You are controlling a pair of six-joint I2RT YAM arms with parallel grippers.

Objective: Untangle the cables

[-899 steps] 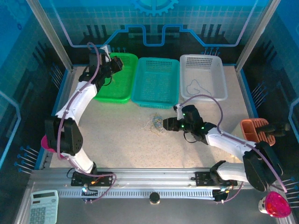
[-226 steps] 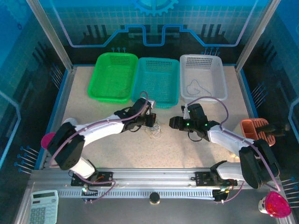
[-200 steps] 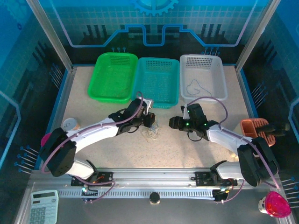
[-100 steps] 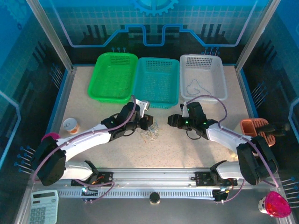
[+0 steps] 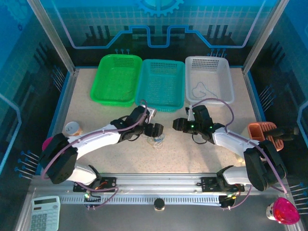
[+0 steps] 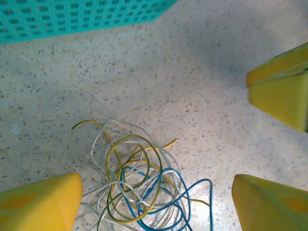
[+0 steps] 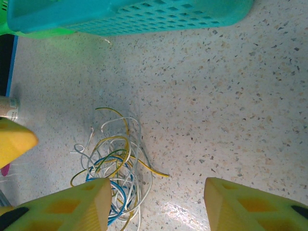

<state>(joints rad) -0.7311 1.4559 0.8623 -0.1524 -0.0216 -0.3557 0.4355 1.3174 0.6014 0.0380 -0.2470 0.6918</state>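
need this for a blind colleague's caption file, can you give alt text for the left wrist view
A loose tangle of thin yellow, white and blue cables lies on a speckled table, below the open yellow jaws of the left gripper. The edge of a teal basket runs along the top left.

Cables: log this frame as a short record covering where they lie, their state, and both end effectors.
cables: one tangled pile on the table, in front of the teal basket
colours: yellow, white, blue
left end effector: open, pile below its fingers
right end effector: open, at the pile's edge, holding nothing
white basket: one loose cable inside
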